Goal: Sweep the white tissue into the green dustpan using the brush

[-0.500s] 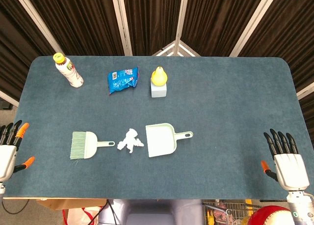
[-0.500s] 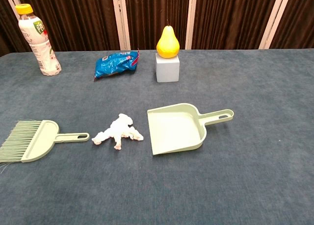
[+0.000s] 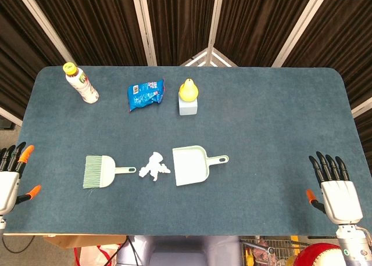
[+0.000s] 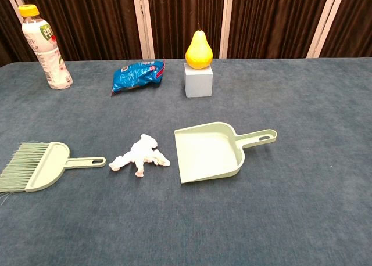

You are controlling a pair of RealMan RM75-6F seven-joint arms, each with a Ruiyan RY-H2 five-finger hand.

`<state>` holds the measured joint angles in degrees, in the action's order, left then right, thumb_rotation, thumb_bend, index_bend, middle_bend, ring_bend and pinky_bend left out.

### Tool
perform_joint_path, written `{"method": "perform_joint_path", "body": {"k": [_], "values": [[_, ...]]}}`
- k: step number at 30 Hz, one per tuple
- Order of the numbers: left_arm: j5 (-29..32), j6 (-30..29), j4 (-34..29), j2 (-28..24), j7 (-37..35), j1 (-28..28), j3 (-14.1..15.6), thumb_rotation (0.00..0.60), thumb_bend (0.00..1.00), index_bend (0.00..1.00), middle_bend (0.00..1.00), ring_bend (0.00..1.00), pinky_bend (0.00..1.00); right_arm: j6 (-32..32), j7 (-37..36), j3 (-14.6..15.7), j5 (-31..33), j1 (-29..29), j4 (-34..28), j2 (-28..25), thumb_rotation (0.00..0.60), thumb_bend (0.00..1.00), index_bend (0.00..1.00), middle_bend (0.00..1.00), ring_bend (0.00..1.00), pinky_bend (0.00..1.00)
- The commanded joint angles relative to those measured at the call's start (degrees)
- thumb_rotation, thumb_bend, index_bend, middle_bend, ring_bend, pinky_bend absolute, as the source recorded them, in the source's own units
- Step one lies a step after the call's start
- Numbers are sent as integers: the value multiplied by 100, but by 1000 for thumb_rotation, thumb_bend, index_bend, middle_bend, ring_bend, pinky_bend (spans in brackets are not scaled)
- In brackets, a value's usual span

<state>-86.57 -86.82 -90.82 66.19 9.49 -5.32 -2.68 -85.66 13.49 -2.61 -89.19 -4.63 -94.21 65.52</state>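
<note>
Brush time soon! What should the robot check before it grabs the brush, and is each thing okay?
1. Brush lies free, handle toward the tissue: ok.
2. Tissue sits between brush and dustpan: ok.
3. Dustpan open edge faces the tissue: ok.
4. Left hand holds nothing, fingers apart: ok.
5. Right hand holds nothing, fingers apart: ok.
6. Bottle, snack bag and pear stand far back from the sweeping path: ok.

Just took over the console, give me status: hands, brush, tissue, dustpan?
Left hand and right hand open at table edges, holding nothing. Brush untouched, tissue between it and dustpan. Nothing in the way.
</note>
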Motion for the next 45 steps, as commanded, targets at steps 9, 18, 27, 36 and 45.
{"method": "perform_joint_path", "body": {"k": [9,18,27,36,45], "values": [[-16,-28,-12,8,47,12,9,600,0,0,0,0,0,45,-190,1,38,-10,48,-9,600,350,0,0,0,0],[18,-10,-32,-12,7,14,-1,600,0,0,0,0,0,127,-241,-142,72,-162,-60,42,600,350,0,0,0,2],[93,60,-111,-38,52,12,4,600,0,0,0,0,0,817,-2,-601,598,-778,-110,345,600,349,100,653,667,688],[101,97,-158,-33,96,-5,8,600,0,0,0,0,0,1480,813,-686,1009,-1362,-95,1055,600,350,327,840,841,812],[193,204,-207,-59,32,-37,-6,600,0,0,0,0,0,1744,1460,-779,1454,-1766,111,1771,600,351,340,842,842,813]]}}
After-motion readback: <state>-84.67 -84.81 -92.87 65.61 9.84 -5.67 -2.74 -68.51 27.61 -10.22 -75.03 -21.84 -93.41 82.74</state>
